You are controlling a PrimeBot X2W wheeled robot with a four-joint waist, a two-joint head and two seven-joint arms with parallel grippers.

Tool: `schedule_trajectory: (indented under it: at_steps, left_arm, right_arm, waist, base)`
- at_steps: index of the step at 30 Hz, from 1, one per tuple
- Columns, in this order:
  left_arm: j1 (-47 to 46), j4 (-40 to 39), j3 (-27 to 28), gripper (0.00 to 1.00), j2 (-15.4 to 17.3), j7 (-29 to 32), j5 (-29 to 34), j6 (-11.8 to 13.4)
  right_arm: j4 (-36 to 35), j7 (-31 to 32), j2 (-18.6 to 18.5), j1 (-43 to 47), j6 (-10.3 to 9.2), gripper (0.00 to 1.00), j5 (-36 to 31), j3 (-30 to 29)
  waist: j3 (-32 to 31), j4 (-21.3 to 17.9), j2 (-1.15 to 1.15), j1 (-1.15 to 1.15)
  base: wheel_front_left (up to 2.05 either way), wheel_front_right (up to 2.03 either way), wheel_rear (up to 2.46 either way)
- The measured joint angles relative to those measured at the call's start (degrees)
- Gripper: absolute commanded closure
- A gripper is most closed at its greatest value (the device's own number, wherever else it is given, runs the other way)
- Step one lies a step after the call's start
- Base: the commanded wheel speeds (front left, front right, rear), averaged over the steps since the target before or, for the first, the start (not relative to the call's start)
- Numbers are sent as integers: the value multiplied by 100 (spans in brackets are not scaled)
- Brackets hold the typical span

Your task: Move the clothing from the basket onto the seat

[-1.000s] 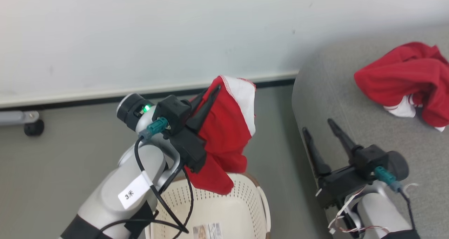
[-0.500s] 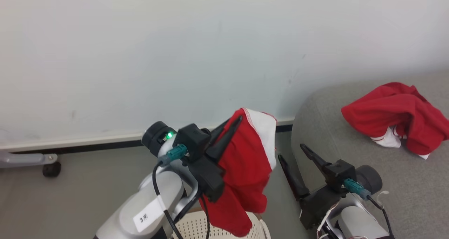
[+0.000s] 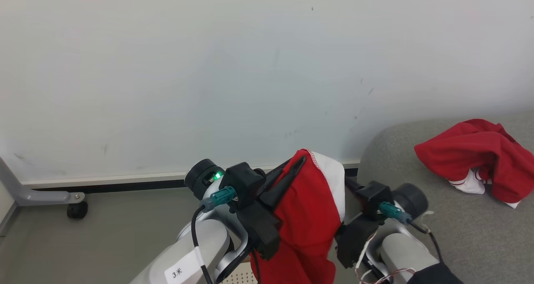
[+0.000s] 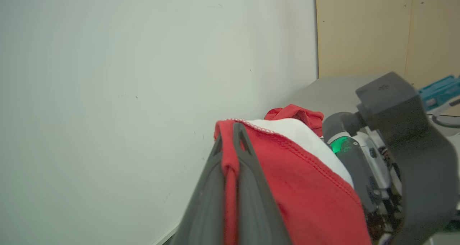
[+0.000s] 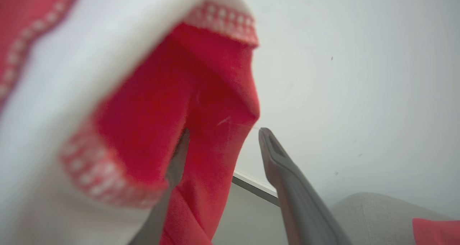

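Observation:
My left gripper (image 3: 298, 164) is shut on the top edge of a red garment (image 3: 308, 217) with a white panel, which hangs down from it. In the left wrist view the fabric is pinched between the fingertips of the left gripper (image 4: 230, 128). My right gripper (image 5: 222, 133) is open, its fingers (image 5: 284, 173) pushed up against the hanging garment (image 5: 201, 104) from the right, and one finger is partly covered by cloth. A second red garment (image 3: 471, 159) lies crumpled on the grey sofa (image 3: 459, 234). A sliver of the basket (image 3: 235, 278) shows at the bottom edge, under the hanging garment.
A pale wall (image 3: 250, 67) with a dark baseboard runs behind everything. A grey metal leg with a caster (image 3: 75, 209) stands on the floor at the left. A wooden panel (image 4: 377, 29) rises behind the sofa in the left wrist view.
The head camera has tilted up. My left gripper has carried the garment up and to the right, toward the sofa. The right gripper has swung left, and its fingers now sit behind the cloth.

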Motion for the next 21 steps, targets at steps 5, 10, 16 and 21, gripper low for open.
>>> schedule_trajectory:
  at_steps: [5, 10, 16, 21]
  left_arm:
    - [22, -138, -11, 100, 21, 76, -21, 0]
    - [88, -189, 0, 100, 112, 151, -53, 2]
    - [160, -200, 75, 100, 223, 203, -127, 57]
    - [370, -226, 198, 67, 379, 257, -194, 154]
  right_arm:
    - [-4, 0, 24, -143, 2, 0, 322, 479]
    - [-44, 0, 8, -292, 5, 96, 545, 777]
    - [-101, 0, -164, -376, 5, 100, 766, 958]
    - [-100, 0, -225, -451, 5, 100, 973, 1034]
  waist:
    - [15, 48, 0, 0]
    - [40, 57, 0, 1]
    - [63, 17, 0, 1]
    - [87, -70, 0, 1]
  base:
    - [0, 0, 0]
    - [0, 0, 0]
    - [0, 0, 0]
    - [0, 0, 0]
